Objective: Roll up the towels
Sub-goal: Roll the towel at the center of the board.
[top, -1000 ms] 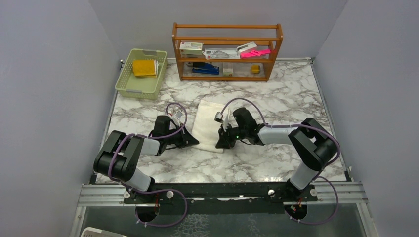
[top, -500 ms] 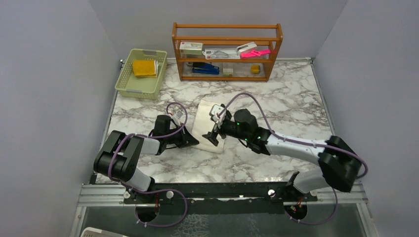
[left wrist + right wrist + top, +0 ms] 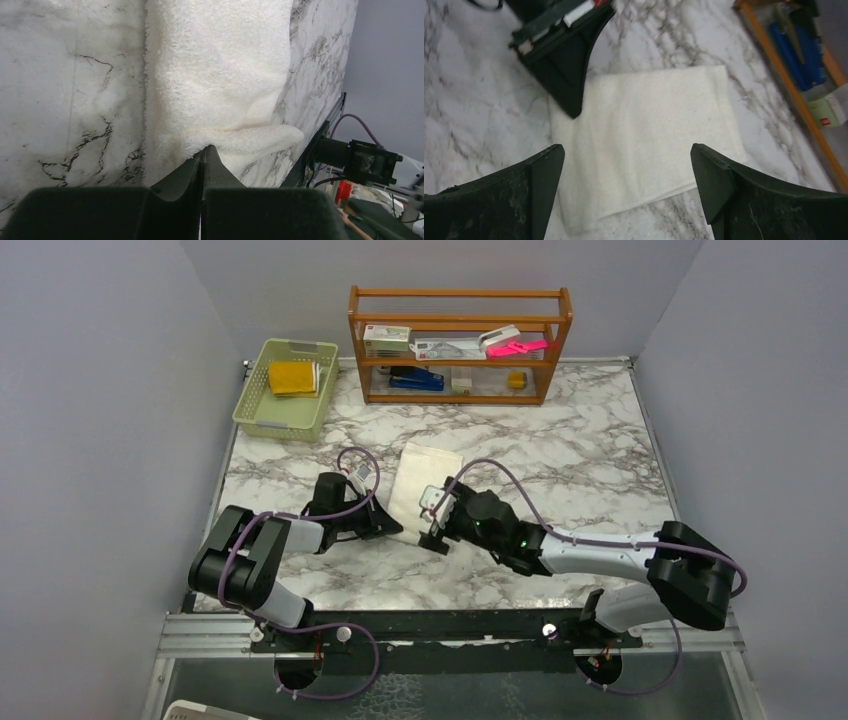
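Observation:
The cream-white towel point(image 3: 420, 483) lies flat on the marble table, folded into an oblong. My left gripper point(image 3: 392, 528) is shut, and its tips point(image 3: 205, 150) press into the towel's curled near edge; I cannot tell if cloth is pinched. The right gripper point(image 3: 436, 530) hangs open just above the towel's point(image 3: 644, 130) near end, its wide-apart fingers framing it. The left gripper point(image 3: 574, 111) shows there at the towel's left edge. The mustard-yellow towel point(image 3: 293, 377) lies folded in the green basket point(image 3: 262, 420) at the back left.
A wooden shelf point(image 3: 460, 345) stands against the back wall with boxes, a blue stapler and a pink item; its edge point(image 3: 784, 75) shows in the right wrist view. Grey walls close in the table on both sides.
The right gripper has gone from nearly shut to wide open and risen from the towel's near right corner. Its arm swung out to the right. The left arm stayed still.

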`<state>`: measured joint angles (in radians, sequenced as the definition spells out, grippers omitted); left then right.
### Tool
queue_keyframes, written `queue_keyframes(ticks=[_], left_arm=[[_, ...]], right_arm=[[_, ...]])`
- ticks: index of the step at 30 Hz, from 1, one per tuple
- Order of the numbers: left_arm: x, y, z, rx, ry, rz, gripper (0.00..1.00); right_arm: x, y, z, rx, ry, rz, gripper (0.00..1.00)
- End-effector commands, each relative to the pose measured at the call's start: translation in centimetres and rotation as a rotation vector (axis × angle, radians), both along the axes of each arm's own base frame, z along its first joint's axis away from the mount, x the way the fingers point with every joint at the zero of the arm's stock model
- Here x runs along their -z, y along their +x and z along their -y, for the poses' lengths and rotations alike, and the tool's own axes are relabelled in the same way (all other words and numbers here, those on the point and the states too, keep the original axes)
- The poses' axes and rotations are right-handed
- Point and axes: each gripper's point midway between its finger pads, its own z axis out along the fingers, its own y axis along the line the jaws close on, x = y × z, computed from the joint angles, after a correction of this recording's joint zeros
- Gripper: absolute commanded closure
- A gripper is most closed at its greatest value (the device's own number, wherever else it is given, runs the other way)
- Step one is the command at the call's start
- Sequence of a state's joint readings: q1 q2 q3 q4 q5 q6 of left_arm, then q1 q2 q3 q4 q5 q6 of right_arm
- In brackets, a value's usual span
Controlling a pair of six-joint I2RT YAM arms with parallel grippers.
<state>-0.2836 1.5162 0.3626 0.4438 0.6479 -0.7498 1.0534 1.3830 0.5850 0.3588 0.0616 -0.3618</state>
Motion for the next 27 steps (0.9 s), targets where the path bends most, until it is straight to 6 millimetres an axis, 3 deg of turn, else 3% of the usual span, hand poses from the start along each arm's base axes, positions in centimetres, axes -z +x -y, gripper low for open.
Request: queue_keyframes(ticks=[1,2,3,4,6,8,9,11,13,15,17,20,23,27], left_arm=[[4.6,-1.8,-2.9,-0.064,0.198,-0.101,1.0],[4.5,-1.7,-2.9,-0.064,0.197,-0.096,1.0],[4.5,-1.6,-2.9,-0.064,0.196,-0.095,1.0],[4.3,-1.5,-2.8,-0.064,0.194,-0.089,1.0],[4.2,-1.4,-2.8,-0.064,0.191,-0.085,1.0],[4.1,-1.4,-2.7,-0.06,0.184,-0.085,1.0],[4.1,-1.5,-2.7,-0.061,0.184,-0.087,1.0],[4.3,-1.7,-2.9,-0.066,0.192,-0.09,1.0],[4.4,-1.8,-3.0,-0.066,0.197,-0.093,1.0],[4.5,-1.7,-2.9,-0.063,0.197,-0.095,1.0],[4.4,-1.7,-2.8,-0.061,0.194,-0.095,1.0],[4.5,-1.7,-2.9,-0.061,0.195,-0.098,1.0],[4.7,-1.7,-2.9,-0.059,0.198,-0.102,1.0],[4.7,-1.7,-2.8,-0.057,0.196,-0.107,1.0]], right_arm=[[-11.9,3.0,-0.8,0.2,0.327,0.04,0.0],[-13.6,3.1,-0.8,0.22,0.382,0.021,0.0],[-14.0,2.8,-0.9,0.22,0.409,-0.009,0.0],[-13.1,2.3,-1.3,0.179,0.397,-0.026,0.0],[-8.5,1.7,-1.8,0.112,0.291,-0.04,0.0],[-6.3,2.2,-2.7,0.139,0.195,-0.124,0.0],[-6.3,2.4,-3.0,0.153,0.184,-0.139,0.01],[-8.3,2.3,-2.9,0.137,0.235,-0.072,0.0],[-10.5,1.8,-2.2,0.113,0.321,0.012,0.0],[-11.1,2.4,-0.7,0.223,0.448,-0.012,0.0],[-9.4,3.9,0.3,0.369,0.421,-0.103,0.0],[-7.1,4.1,-0.6,0.371,0.231,-0.214,0.13],[-6.5,4.0,-0.5,0.349,0.197,-0.174,0.18],[-2.1,2.9,-0.5,0.293,-0.031,-0.068,0.27]])
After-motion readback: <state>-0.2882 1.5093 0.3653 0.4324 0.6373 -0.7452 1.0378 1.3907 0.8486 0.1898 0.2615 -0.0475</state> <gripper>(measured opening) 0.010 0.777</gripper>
